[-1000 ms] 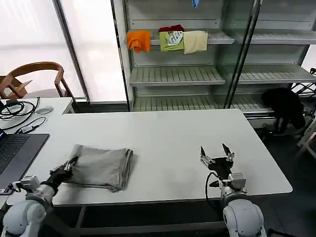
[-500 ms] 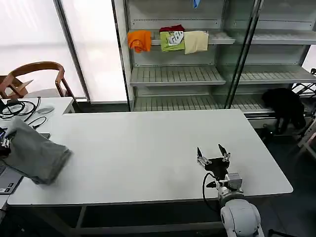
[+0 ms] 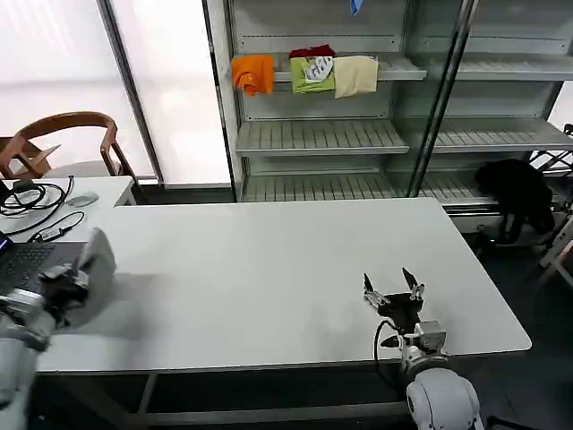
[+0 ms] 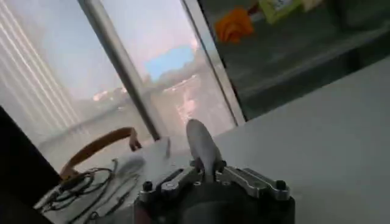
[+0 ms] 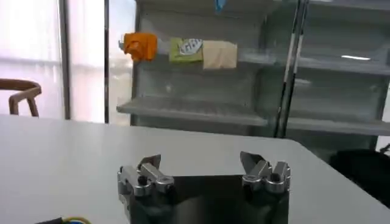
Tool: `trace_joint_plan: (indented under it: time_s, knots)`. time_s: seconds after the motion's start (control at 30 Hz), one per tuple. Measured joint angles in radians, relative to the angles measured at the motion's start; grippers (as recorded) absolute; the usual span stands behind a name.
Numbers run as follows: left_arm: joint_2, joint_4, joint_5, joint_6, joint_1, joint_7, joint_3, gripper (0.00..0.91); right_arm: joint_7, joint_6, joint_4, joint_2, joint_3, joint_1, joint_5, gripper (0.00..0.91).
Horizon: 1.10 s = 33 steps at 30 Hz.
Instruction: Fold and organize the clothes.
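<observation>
Two arms report in. My left gripper (image 3: pixel 61 285) hangs over the bench's (image 3: pixel 269 269) left edge, wrist turned up, jaws clenched on the grey shirt (image 3: pixel 92 269). In its wrist view the gripper (image 4: pixel 207 175) pinches a narrow fold of the cloth (image 4: pixel 203 143) that stands upright from the fingers. The bundle is light grey, soft, crumpled, its long axis rising. My right gripper (image 3: pixel 394 291) rests near the bench's front right edge, jaws spread (image 5: pixel 204 173), holding nothing.

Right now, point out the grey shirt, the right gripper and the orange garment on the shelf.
grey shirt (image 3: pixel 92 269), head view, on its bunched fabric.
right gripper (image 3: pixel 393 284), head view, midway between its fingertips.
orange garment (image 3: pixel 252 73), head view, on its folded front.
</observation>
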<state>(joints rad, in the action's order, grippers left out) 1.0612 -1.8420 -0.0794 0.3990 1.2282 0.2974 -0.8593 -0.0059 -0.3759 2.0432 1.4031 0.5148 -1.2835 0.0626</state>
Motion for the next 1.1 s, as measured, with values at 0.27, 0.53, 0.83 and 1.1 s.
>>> trace_joint_plan:
  time_s: [0.27,0.53,0.83,1.1]
  knots:
    - [0.189,-0.007,0.05,-0.034,-0.027,-0.103,0.236,0.02,0.003,0.001,0.012,-0.009,0.013,-0.013,0.015,0.907]
    - [0.288,-0.007,-0.096,-0.002,-0.125,-0.242,0.44,0.02,0.001,-0.009,0.03,-0.008,0.009,-0.019,0.014,0.907]
    - [0.415,0.061,-0.204,0.036,-0.253,-0.386,0.616,0.907,0.001,-0.032,0.045,0.003,-0.004,-0.005,0.001,0.907]
    - [0.466,0.074,-0.302,0.068,-0.309,-0.476,0.666,0.907,-0.01,-0.053,0.037,0.022,-0.028,0.008,-0.003,0.907]
